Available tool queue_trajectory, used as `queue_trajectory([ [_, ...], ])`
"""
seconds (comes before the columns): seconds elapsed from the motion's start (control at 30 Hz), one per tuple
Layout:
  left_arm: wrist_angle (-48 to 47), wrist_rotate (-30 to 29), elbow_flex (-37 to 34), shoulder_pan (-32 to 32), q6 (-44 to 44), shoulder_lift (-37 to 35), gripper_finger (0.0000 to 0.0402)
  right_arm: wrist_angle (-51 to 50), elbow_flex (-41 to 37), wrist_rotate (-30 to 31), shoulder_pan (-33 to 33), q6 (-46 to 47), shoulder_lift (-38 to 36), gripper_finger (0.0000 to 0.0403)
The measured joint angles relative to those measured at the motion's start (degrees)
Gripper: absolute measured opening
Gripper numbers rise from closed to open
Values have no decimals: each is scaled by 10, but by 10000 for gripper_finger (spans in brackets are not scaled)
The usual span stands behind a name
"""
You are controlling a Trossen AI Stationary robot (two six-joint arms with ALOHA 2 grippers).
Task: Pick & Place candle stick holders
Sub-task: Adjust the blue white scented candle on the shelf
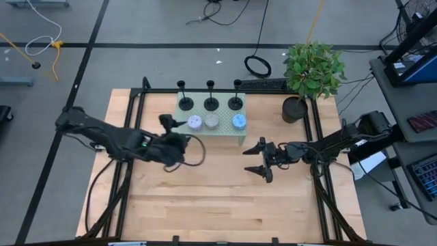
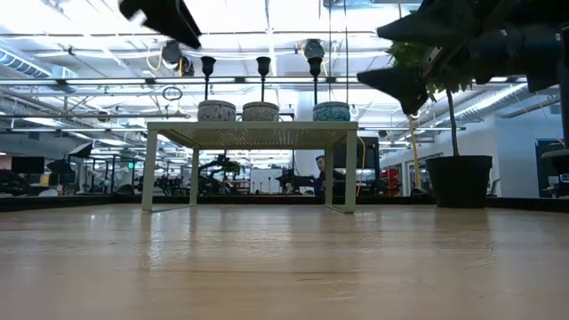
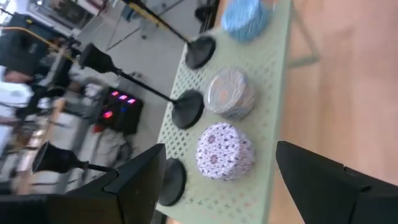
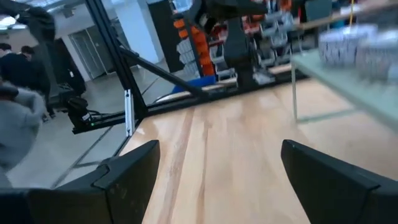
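— Where are the candle stick holders (image 1: 211, 103) standing?

— All three are standing upright in a row along the far edge of the green stand (image 1: 225, 131), with three patterned cups (image 1: 212, 121) sitting just in front of them.

— And your grippers?

— I am holding my left gripper (image 1: 172, 121) open, fingers spread, just left of the stand's near corner. My right gripper (image 1: 258, 158) is hovering open over the wooden table (image 1: 225, 198), right of the stand, near the plant pot (image 1: 294, 109).
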Motion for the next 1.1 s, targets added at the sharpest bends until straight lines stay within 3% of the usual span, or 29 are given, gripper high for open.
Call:
queue_trajectory([
  [0.1, -2, 8, 0, -9, -13, -46, 300, 2, 1, 14, -2, -26, -21, 304],
  [0.2, -2, 7, 0, -16, -13, -85, 266, -3, 7, 59, -9, -28, -37, 271],
  [0.43, 2, 0, 0, -16, -39, -147, 123, -51, 49, 82, -58, -66, -46, 140],
  [0.63, 1, 0, 0, -16, -63, -171, 14, -132, 79, 165, -74, -141, -50, 11],
  [0.83, -3, 4, 1, -16, -54, -175, 12, -261, 84, 242, -93, -99, -49, 2],
  [1.1, -20, 4, 1, -16, -52, -174, 14, -276, 83, 243, -129, -83, -50, 1],
])
